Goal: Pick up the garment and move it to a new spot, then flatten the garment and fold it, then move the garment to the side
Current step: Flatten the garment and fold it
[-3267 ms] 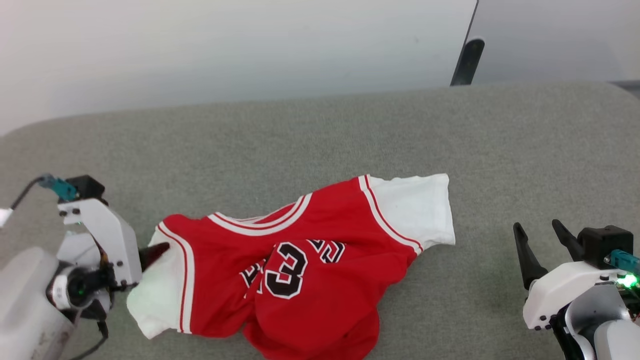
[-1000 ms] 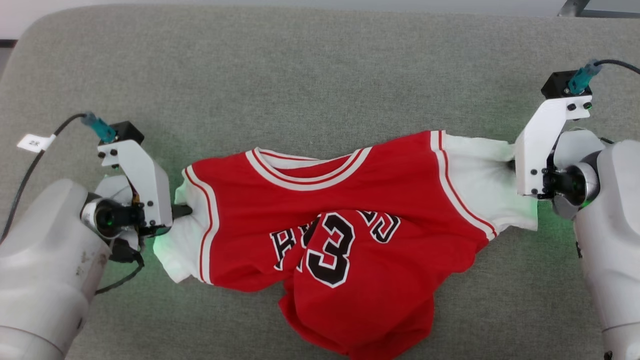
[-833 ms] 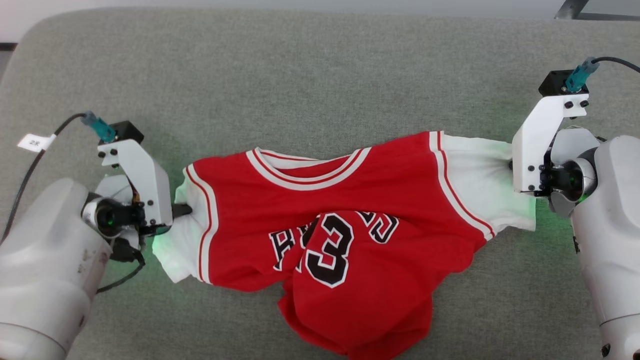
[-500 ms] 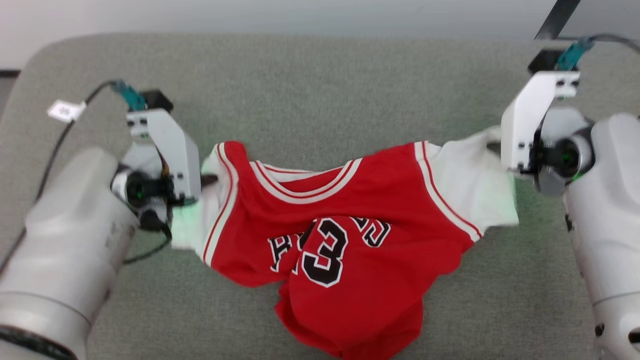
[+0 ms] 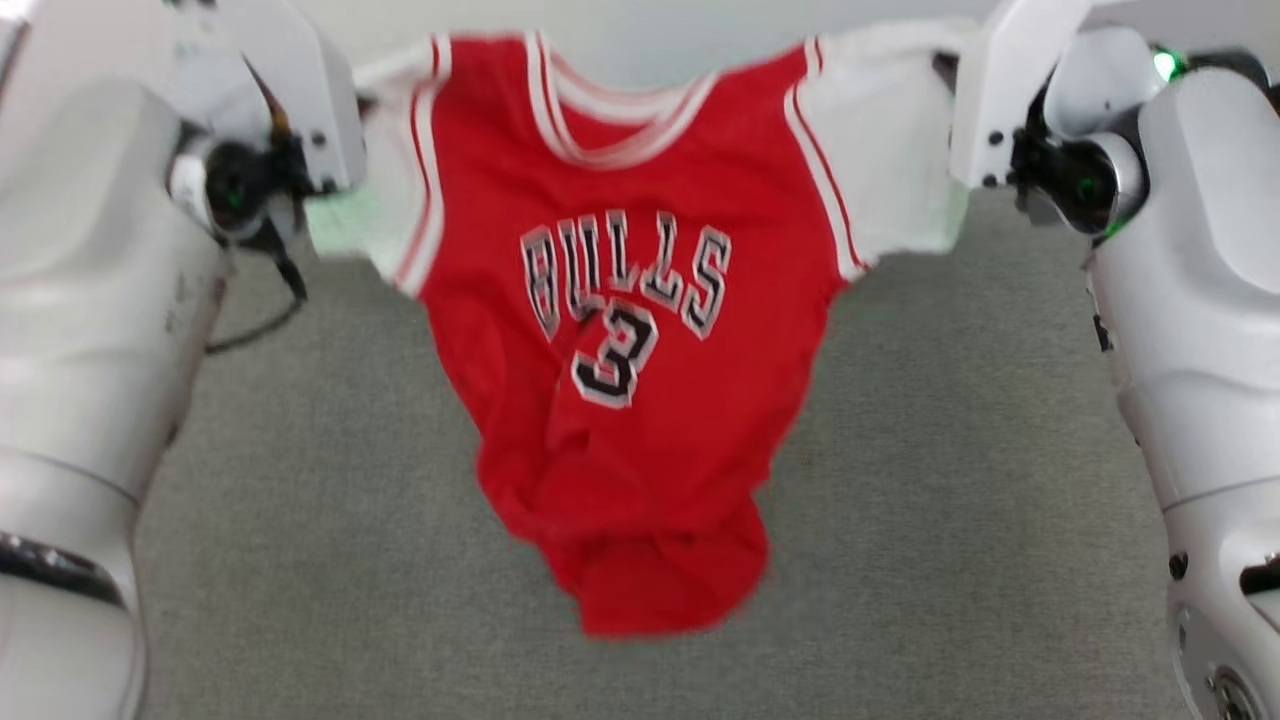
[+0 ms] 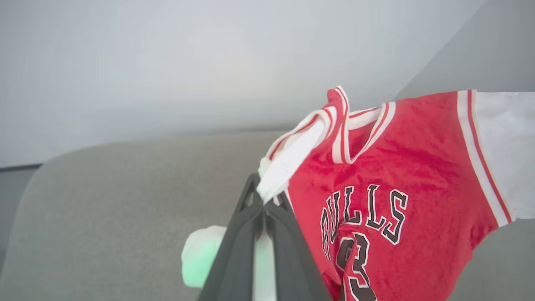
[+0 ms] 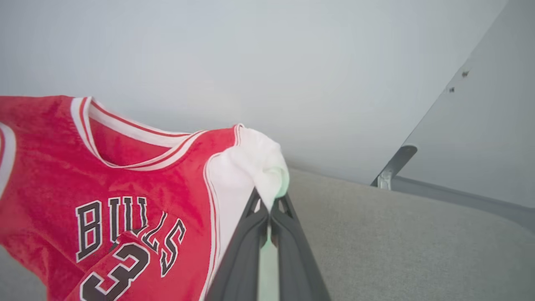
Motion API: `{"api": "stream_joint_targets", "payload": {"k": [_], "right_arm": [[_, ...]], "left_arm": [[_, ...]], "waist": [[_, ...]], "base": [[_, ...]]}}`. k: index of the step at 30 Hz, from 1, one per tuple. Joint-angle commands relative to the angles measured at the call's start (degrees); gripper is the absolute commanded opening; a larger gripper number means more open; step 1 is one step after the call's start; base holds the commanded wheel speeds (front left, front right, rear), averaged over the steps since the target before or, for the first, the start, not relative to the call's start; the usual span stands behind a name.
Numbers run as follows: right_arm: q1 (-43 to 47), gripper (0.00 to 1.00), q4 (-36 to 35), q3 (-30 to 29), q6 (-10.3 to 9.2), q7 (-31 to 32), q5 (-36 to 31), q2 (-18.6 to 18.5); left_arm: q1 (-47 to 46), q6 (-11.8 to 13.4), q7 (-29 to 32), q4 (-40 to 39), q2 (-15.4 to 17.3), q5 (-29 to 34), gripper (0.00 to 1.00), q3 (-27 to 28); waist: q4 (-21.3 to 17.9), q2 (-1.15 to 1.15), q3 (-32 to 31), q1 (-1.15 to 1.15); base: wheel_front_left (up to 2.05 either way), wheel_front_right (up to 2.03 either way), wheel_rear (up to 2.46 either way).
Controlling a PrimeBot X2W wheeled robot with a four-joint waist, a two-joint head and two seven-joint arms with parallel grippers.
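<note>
2 closed grips on the garment [image 5: 620,400], hanging limp: left gripper [image 6: 263,198] pinching left sleeve [image 6: 288,163], right gripper [image 7: 269,207] pinching right sleeve [image 7: 246,167]. Likely soft, light, floppy; sleeve ends a sound hold.

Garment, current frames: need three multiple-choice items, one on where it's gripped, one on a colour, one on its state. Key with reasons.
1. Where do the left gripper and right gripper grip the garment?
A. The bottom hem
B. The white sleeves, one each
C. The collar

2. What colour is the lettering?
A. Yellow
B. Blue
C. Black, edged white

3. What state is the garment in?
A. Hanging spread between both grippers
B. Folded in half
C. Lying flat, untouched

Key:
1 B, each wrist view shows shut fingers pinching white sleeve cloth.
2 C, the head view shows black letters with white outlines on red.
3 A, its top edge stretches between the arms and its lower part droops, bunched.
</note>
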Motion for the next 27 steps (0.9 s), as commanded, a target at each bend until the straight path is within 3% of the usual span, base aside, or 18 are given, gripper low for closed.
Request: {"api": "stream_joint_targets", "payload": {"k": [1,14,19,27], "right_arm": [[-1.13,0.0,0.32,0.27,0.0,-1.54,-0.3,0.27],[-13.61,0.0,10.88,5.1,0.0,-26.99,-5.2,0.4],[-16.67,0.0,16.47,3.46,0.0,-31.76,-8.14,-0.85],[-20.05,0.0,21.61,0.64,0.0,-33.06,-9.9,-1.48]], "left_arm": [[-1.24,0.06,-1.05,0.33,0.27,0.42,0.0,0.12],[-14.3,0.56,-21.49,5.79,-0.3,7.84,0.0,-0.67],[-16.06,0.64,-25.81,8.76,-0.63,6.82,0.0,0.92],[-17.89,-0.95,-27.84,11.98,-1.16,5.9,0.0,1.63]], "waist": [[-1.03,0.0,-1.16,0.0],[-1.56,0.0,-4.56,0.0],[-1.12,0.0,-5.23,0.0],[-0.4,0.0,-2.55,0.0]], "base": [[0.0,0.0,0.0],[0.0,0.0,0.0],[0.0,0.0,0.0],[0.0,0.0,0.0]]}}
